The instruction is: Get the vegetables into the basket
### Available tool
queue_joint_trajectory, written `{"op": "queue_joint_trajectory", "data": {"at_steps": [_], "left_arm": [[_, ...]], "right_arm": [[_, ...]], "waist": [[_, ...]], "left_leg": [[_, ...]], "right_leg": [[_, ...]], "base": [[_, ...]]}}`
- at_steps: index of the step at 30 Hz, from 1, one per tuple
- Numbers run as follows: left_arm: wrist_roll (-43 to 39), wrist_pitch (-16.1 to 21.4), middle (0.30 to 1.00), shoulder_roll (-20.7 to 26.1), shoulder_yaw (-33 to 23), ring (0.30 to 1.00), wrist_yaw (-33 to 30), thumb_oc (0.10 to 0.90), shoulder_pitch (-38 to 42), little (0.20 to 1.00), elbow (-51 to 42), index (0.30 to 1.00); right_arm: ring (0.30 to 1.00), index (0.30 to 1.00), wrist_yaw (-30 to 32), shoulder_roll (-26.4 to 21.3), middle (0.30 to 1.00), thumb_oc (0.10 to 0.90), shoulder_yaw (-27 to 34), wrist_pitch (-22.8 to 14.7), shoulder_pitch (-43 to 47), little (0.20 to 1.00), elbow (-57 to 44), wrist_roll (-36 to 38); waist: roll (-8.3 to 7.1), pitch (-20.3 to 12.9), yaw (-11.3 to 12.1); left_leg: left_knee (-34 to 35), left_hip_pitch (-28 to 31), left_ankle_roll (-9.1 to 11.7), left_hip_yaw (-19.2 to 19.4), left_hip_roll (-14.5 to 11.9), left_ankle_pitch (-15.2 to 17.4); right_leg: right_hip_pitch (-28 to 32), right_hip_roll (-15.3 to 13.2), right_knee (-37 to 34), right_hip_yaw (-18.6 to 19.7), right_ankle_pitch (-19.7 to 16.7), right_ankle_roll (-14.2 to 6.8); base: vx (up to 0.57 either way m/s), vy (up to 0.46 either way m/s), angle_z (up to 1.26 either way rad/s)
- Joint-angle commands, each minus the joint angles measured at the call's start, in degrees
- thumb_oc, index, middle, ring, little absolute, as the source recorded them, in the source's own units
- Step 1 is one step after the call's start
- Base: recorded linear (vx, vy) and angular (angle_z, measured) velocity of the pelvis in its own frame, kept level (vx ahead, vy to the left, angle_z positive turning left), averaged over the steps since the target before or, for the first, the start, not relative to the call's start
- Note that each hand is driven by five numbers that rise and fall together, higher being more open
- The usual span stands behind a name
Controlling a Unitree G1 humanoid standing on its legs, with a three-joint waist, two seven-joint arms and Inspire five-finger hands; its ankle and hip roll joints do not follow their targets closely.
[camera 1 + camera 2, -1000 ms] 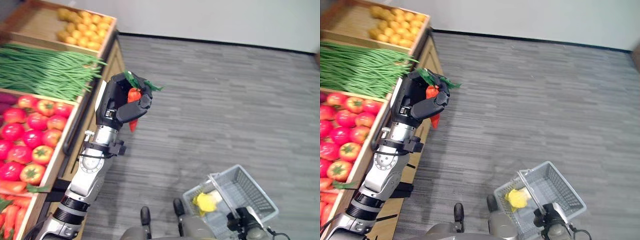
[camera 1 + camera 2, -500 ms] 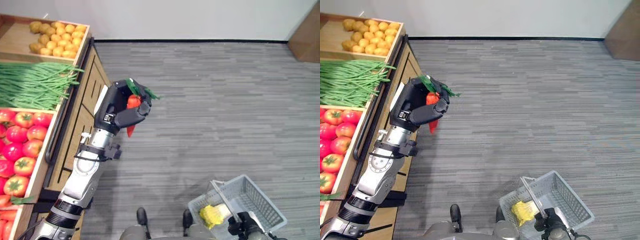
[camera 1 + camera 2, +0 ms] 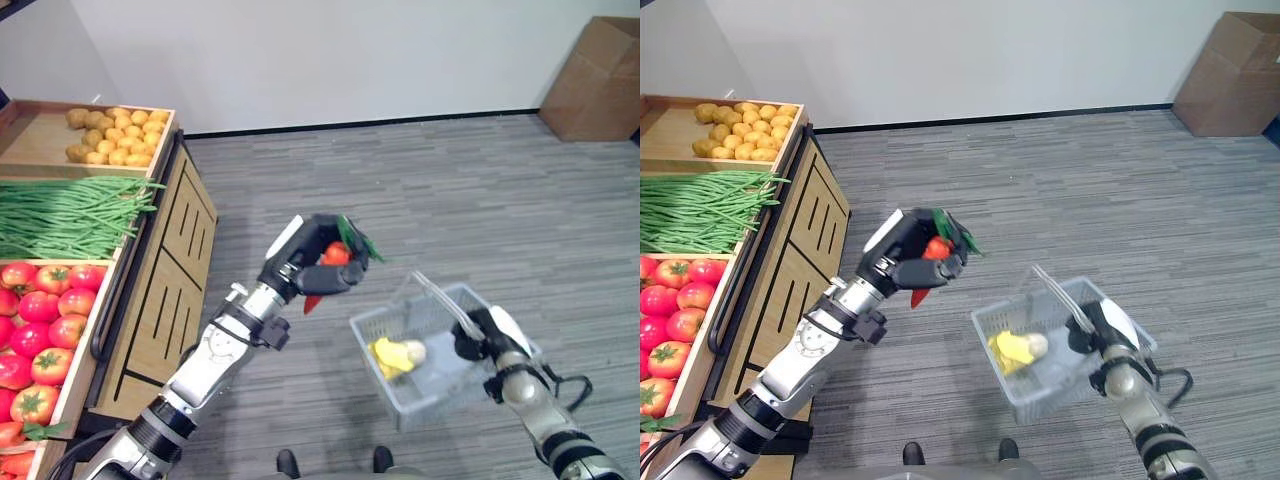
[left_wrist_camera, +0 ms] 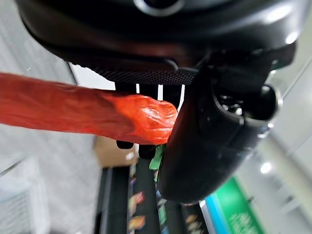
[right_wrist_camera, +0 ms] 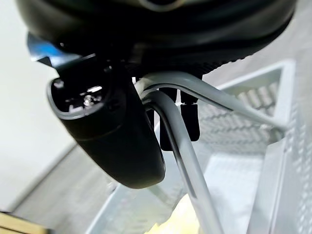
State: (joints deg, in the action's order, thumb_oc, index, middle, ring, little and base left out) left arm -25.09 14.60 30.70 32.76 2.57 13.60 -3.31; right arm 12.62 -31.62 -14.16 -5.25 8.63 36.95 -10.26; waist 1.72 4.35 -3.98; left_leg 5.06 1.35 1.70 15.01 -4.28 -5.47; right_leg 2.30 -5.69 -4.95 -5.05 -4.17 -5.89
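Observation:
My left hand is shut on an orange-red carrot with green leaves, held in the air just left of and above the grey plastic basket. In the left wrist view the carrot lies across the hand, pinned by the thumb. My right hand is shut on the basket's handle and holds the basket above the floor. The handle runs under its thumb in the right wrist view. A yellow vegetable lies inside the basket.
A wooden produce stand runs along the left, with potatoes, green beans and tomatoes in crates. A cardboard box stands by the far right wall. Grey floor stretches between them.
The camera has swung. My left hand has carried the carrot away from the stand toward the basket. My right hand has lifted the basket up and closer to the carrot.

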Motion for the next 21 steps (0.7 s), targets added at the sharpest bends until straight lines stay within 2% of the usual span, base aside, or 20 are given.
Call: {"op": "queue_joint_trajectory", "data": {"at_steps": [1,2,12,15,21], "left_arm": [[3.4,4.5,0.300,-1.4,-1.2,0.300,-0.7,0.400,8.6,0.300,2.0,0.300],[5.1,4.3,0.300,-2.2,0.8,0.300,-1.0,0.400,9.8,0.300,4.0,0.300],[13.4,2.8,0.300,-6.3,4.4,0.300,-5.4,0.400,13.5,0.300,14.1,0.300],[15.4,2.4,0.300,-7.8,4.5,0.300,-6.9,0.400,14.0,0.300,17.0,0.300],[22.4,0.6,0.300,-10.5,3.9,0.300,-11.2,0.400,14.2,0.300,24.2,0.300]], "right_arm": [[0.300,0.300,4.4,-2.1,0.300,0.400,0.4,-6.1,8.0,0.300,-5.8,3.1],[0.300,0.300,4.6,-1.3,0.300,0.400,-0.6,-6.8,10.4,0.300,-6.9,4.4],[0.300,0.300,3.8,1.7,0.300,0.400,-2.9,-7.9,16.1,0.300,-14.1,9.6],[0.300,0.300,4.0,3.0,0.300,0.400,-3.1,-8.2,16.5,0.300,-15.9,10.8],[0.300,0.300,0.4,5.4,0.300,0.400,-5.0,-10.3,12.7,0.300,-26.7,15.8]], "waist": [[-3.14,-4.0,0.7],[-3.11,-4.3,0.7],[-2.96,-5.1,0.3],[-2.96,-5.1,0.1],[-2.84,-5.2,-0.7]], "left_leg": [[-0.1,0.5,1.6,-1.7,-0.6,3.7],[-0.1,0.6,1.6,-1.5,-0.6,3.8],[-0.1,0.8,1.6,-1.1,-0.6,3.9],[-0.1,0.9,1.6,-0.8,-0.6,3.9],[-0.1,1.1,1.7,-0.1,-0.8,3.9]], "right_leg": [[-2.7,-2.8,0.0,0.8,-0.3,-3.6],[-2.8,-2.8,0.0,1.0,-0.4,-3.7],[-2.9,-2.9,0.1,1.4,-0.6,-3.8],[-2.9,-2.9,0.0,1.6,-0.7,-3.9],[-3.1,-2.8,0.0,2.1,-0.8,-3.9]], "base": [[0.00,0.000,0.00],[0.00,0.000,0.00],[0.00,0.002,-0.01],[0.00,0.003,-0.04],[0.01,-0.001,-0.09]]}}
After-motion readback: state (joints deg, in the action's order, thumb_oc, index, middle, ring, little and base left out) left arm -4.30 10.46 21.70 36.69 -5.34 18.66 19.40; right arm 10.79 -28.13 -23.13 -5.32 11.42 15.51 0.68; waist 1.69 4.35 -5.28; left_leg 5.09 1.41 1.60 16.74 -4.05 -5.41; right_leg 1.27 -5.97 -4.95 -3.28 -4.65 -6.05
